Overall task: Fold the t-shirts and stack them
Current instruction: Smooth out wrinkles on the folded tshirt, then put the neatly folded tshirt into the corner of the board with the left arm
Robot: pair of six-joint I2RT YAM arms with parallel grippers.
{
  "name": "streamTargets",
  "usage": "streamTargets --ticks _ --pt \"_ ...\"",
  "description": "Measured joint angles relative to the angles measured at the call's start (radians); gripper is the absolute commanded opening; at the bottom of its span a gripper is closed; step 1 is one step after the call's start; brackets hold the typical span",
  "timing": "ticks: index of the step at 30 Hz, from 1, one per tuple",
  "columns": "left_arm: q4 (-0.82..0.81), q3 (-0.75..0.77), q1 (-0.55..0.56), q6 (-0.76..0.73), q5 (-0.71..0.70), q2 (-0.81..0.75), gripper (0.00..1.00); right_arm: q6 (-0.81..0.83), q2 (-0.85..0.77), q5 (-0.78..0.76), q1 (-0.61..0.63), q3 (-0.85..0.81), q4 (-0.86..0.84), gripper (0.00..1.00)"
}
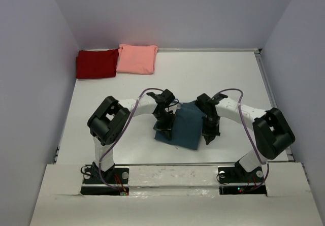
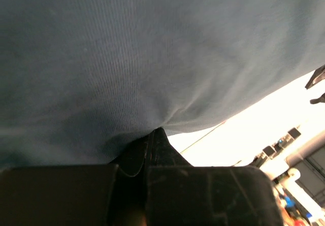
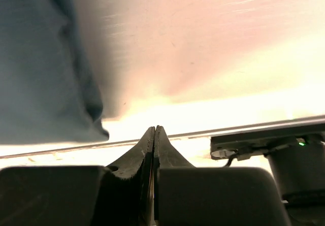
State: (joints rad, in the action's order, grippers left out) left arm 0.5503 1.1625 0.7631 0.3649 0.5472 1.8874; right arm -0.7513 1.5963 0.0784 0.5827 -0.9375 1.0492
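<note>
Top external view: a large dark teal-blue t-shirt (image 1: pixel 184 126) of soft cotton lies folded into a compact block near the front middle of the white surface (image 1: pixel 213 78), between the two arms. The left tool (image 1: pixel 164 130) points down at the block's left edge, touching it. The right tool (image 1: pixel 209 136) points down just beside the right edge. From this height I cannot tell how either tool's jaws stand. Well apart, in the far left corner, a folded dark red t-shirt (image 1: pixel 95 64) and a folded salmon-pink t-shirt (image 1: pixel 136 59) lie side by side. The pink one is on the right, with its edge on or against the red one.

Left wrist view: the teal-blue t-shirt (image 2: pixel 152 48) fills most of the picture as ribbed cloth. The left tool (image 2: pixel 154 132) is narrow, its black fingers (image 2: pixel 134 157) pressed together, and the tips meet the cloth's lower edge. Whether any cloth is caught between them I cannot tell. Bright surface (image 2: pixel 254 129) shows at the lower right.

Right wrist view: the right tool (image 3: pixel 154 129) is also fully narrow, with nothing between its fingers (image 3: pixel 170 157). The folded edge of the teal-blue t-shirt (image 3: pixel 40 68) sits to the left, apart from the tips, and bare surface (image 3: pixel 213 43) lies ahead. A dark piece of hardware with a small green light (image 3: pixel 284 147) shows at the right.
</note>
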Motion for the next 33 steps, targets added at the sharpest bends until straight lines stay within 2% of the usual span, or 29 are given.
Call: streamTargets --ticks 4,9,11,13,14,16,17,18,19,20,22,23,24,27,33 --pt "0.038 0.08 -0.008 0.0 -0.037 -0.002 0.0 -0.008 -0.107 -0.098 -0.002 -0.098 0.056 0.0" --pt "0.074 0.256 -0.019 0.007 -0.067 -0.006 0.0 -0.003 -0.181 -0.138 -0.014 -0.191 0.073 0.0" --pt "0.085 0.325 -0.021 0.008 -0.075 -0.006 0.04 0.001 -0.17 -0.139 -0.022 -0.198 0.074 0.0" --pt "0.093 0.381 -0.022 0.009 -0.08 -0.006 0.19 0.004 -0.149 -0.136 -0.034 -0.198 0.077 0.0" --pt "0.096 0.401 -0.026 0.007 -0.082 -0.006 0.38 0.007 -0.145 -0.131 -0.039 -0.198 0.076 0.06" --pt "0.097 0.405 -0.032 0.005 -0.09 -0.01 0.5 0.018 -0.147 -0.114 -0.062 -0.199 0.072 0.16" --pt "0.1 0.399 -0.035 0.007 -0.093 -0.013 0.5 0.022 -0.151 -0.101 -0.071 -0.199 0.069 0.22" --pt "0.097 0.385 -0.043 0.008 -0.096 -0.02 0.55 0.026 -0.157 -0.084 -0.086 -0.2 0.066 0.32" --pt "0.092 0.359 -0.058 0.009 -0.1 -0.036 0.57 0.03 -0.166 -0.073 -0.101 -0.2 0.063 0.57" --pt "0.082 0.326 -0.079 0.01 -0.1 -0.054 0.61 0.034 -0.178 -0.064 -0.117 -0.2 0.06 0.68" --pt "0.053 0.244 -0.142 0.019 -0.089 -0.107 0.63 0.044 -0.219 -0.043 -0.149 -0.2 0.048 0.76" --pt "0.05 0.193 -0.198 0.023 -0.09 -0.145 0.66 0.05 -0.244 -0.038 -0.161 -0.2 0.041 0.85" --pt "0.053 0.159 -0.238 0.028 -0.096 -0.171 0.7 0.05 -0.273 -0.034 -0.168 -0.2 0.034 0.99" --pt "0.06 0.109 -0.373 0.021 -0.175 -0.242 0.78 0.066 -0.402 -0.027 -0.183 -0.2 0.017 1.0" --pt "0.039 -0.008 -0.358 -0.014 -0.226 -0.33 0.8 0.08 -0.544 0.01 -0.183 -0.148 0.003 1.0"
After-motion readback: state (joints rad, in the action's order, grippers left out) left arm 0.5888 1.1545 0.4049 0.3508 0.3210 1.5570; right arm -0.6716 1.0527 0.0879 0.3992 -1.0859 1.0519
